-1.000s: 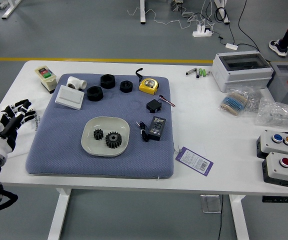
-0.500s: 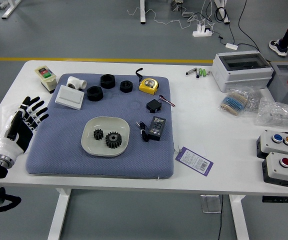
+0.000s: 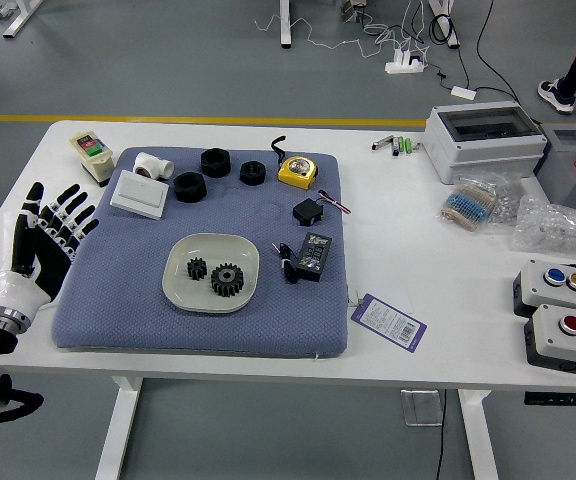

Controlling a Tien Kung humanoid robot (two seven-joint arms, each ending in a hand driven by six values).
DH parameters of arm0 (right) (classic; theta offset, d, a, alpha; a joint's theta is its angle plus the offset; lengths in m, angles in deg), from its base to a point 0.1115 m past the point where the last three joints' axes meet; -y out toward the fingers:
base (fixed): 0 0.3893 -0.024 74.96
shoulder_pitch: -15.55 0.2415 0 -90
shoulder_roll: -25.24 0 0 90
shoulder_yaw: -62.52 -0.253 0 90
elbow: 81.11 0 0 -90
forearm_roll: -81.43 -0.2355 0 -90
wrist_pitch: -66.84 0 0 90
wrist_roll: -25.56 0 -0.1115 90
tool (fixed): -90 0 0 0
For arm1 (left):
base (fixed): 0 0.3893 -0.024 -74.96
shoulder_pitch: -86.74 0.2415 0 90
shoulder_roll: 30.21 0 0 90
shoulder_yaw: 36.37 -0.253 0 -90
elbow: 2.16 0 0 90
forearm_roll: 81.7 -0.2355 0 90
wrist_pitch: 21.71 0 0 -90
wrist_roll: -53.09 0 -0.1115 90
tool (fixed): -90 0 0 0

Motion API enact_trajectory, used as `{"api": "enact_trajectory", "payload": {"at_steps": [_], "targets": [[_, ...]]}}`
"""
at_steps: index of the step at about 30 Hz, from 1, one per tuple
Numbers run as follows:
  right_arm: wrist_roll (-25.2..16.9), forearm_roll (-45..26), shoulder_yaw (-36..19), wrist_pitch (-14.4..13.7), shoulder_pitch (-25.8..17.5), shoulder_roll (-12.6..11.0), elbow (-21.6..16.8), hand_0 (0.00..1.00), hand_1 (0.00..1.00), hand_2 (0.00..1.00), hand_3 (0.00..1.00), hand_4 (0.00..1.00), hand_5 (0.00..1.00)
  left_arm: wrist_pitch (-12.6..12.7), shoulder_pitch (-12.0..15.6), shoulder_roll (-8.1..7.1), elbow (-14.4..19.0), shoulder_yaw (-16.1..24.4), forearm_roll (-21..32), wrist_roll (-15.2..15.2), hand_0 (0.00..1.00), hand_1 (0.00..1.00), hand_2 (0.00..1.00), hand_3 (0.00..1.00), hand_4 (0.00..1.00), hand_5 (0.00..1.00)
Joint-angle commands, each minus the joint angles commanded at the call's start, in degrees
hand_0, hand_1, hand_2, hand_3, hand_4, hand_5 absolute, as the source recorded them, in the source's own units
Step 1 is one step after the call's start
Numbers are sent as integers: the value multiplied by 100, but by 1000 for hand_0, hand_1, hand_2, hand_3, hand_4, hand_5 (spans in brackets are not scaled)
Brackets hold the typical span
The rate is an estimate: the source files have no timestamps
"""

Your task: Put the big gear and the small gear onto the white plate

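While the left hand (image 3: 52, 250) hangs by the mat's left edge, its fingers (image 3: 73, 218) stand open and spread, pointing up and away from the table's near edge, with nothing in the grasp. From where I stand, both gears are on the white plate (image 3: 208, 244), which rests on the blue-grey mat (image 3: 118, 310). The small gear (image 3: 197, 268) sits toward the plate's left side; the big gear (image 3: 227, 280) is just to its right and a little nearer the table's near edge.

Behind the plate, the mat carries a white box (image 3: 139, 196), a white pipe (image 3: 153, 166), three black rings (image 3: 190, 186) and a yellow tape measure (image 3: 297, 172). To the plate's right lie a small black block (image 3: 308, 212), a black adapter (image 3: 314, 257) and, between adapter and plate, a black cable (image 3: 288, 266). A purple-edged tag (image 3: 389, 322) lies on the white table (image 3: 398, 225), just right of the mat.

Farther right I see a white case (image 3: 483, 145) at the back, two clear bags (image 3: 563, 228) in front of it and two button boxes (image 3: 568, 340) near the right edge. A beige switch box (image 3: 92, 157) lies at the mat's far left corner. Beyond the table, at the upper right, a person's leg and shoes (image 3: 556, 96) show on the floor.
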Motion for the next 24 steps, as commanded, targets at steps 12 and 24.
{"api": "enact_trajectory", "payload": {"at_steps": [12, 24], "targets": [[-1, 3, -7, -7, 0, -2, -1, 661, 675, 740, 569, 792, 676, 42, 3, 8, 3, 6, -32, 76, 944, 979, 998, 934, 867, 998], [-4, -16, 4, -19, -2, -3, -1, 661, 675, 740, 569, 792, 675, 34, 16, 10, 7, 13, -21, 74, 952, 983, 998, 935, 870, 998]]}}
